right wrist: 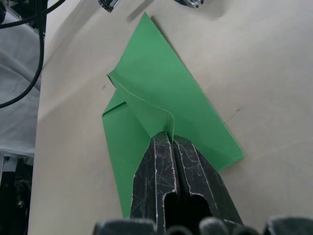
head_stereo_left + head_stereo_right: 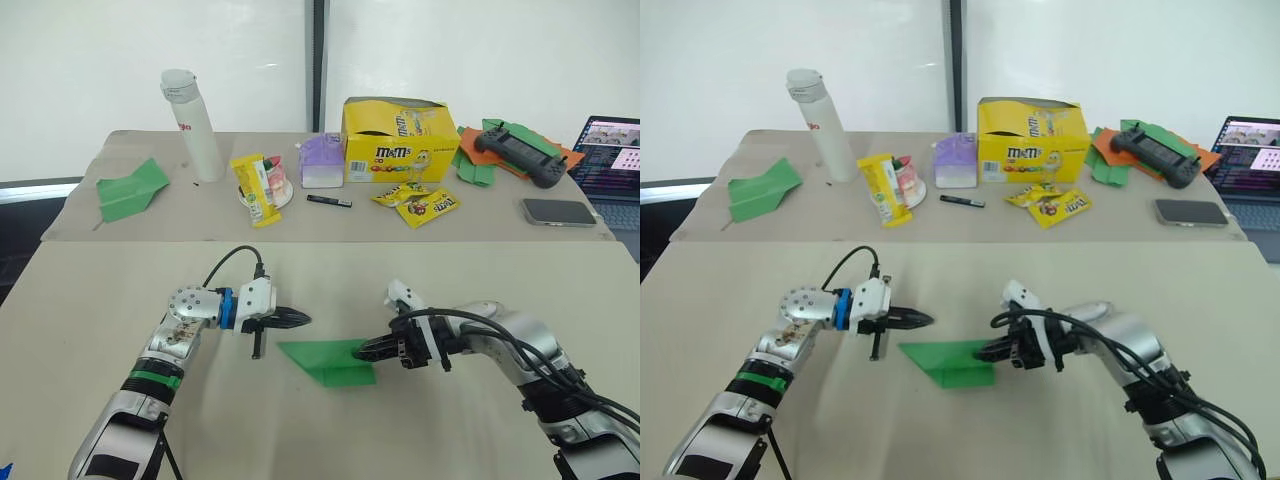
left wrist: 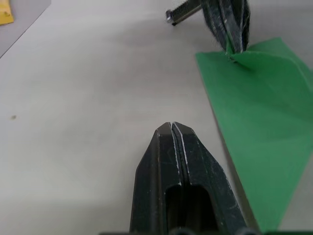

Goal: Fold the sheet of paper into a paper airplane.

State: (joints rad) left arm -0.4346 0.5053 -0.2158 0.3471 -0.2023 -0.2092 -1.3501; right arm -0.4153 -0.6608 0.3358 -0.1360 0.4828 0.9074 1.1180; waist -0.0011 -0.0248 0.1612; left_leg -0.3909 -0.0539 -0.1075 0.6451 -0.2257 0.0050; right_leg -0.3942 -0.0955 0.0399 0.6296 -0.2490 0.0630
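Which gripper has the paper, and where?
The right gripper pinches a lifted flap of the folded bright green sheet of paper; the left gripper is shut, empty.

Left arm, lower left of the head views: silver metal shell, green band at the forearm, blue ring behind a white wrist block, round silver joint with screws, one black cable looping above.
Left gripper [image 2: 298, 319]: two black tapered fingers, scuffed.
Right arm, lower right: silver shell, white wrist piece, bundle of black cables.
Right gripper [image 2: 362, 350]: black fingers, scratched pale.
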